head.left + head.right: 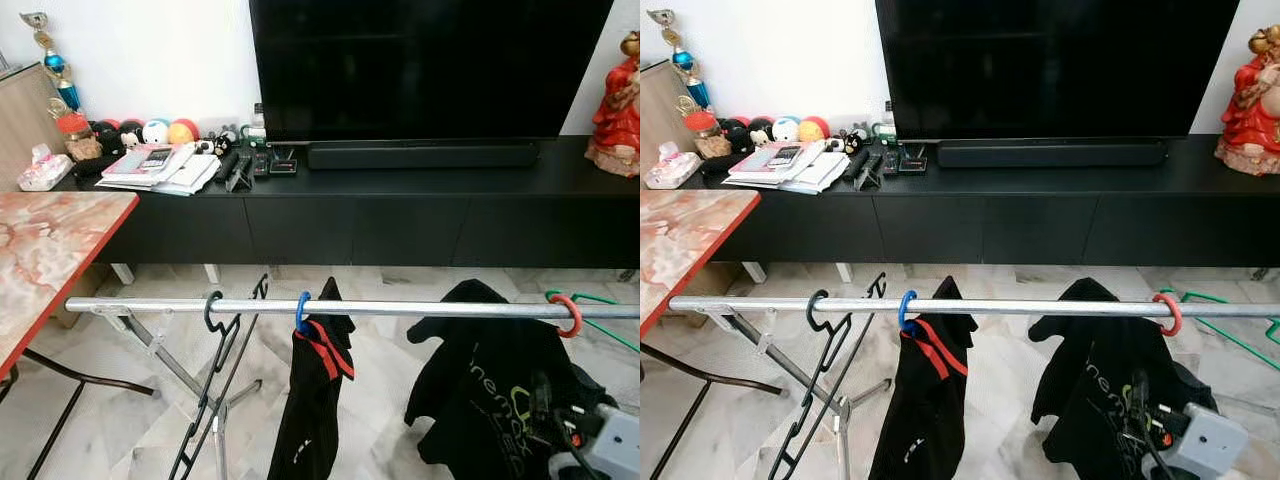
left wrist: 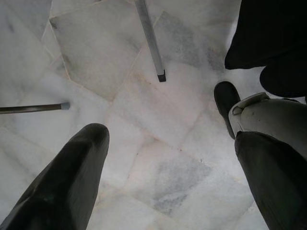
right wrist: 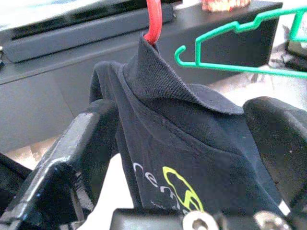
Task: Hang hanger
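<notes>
While the red plastic hanger hook [image 1: 570,315] already sits over the horizontal silver metal rail [image 1: 400,308] near the rail's right end, the black shirt with yellow-green printed lettering [image 1: 480,385] that it carries hangs below the rail, so the hanging step looks all but done and the letting-go is what is in hand. The right pincer [image 3: 192,158] is low at the shirt, its two black fingers [image 3: 81,143] spread on either side of the cloth just below the collar; in the right wrist view the fabric lies between them, yet I cannot tell whether they press it or merely flank it. The next move, in my judgement, calls for drawing that pincer down and back from the shirt without dragging the cloth, so the hook stays seated. An empty green plastic hanger [image 3: 230,43] lies just beyond, to the right. The left pincer [image 2: 168,158] hangs idle, wide open and empty, over the white marble floor [image 2: 144,120]. Of the print, pale letters reading roughly "nemax", with "LED" below, beside a yellow-green emblem can be made out.
</notes>
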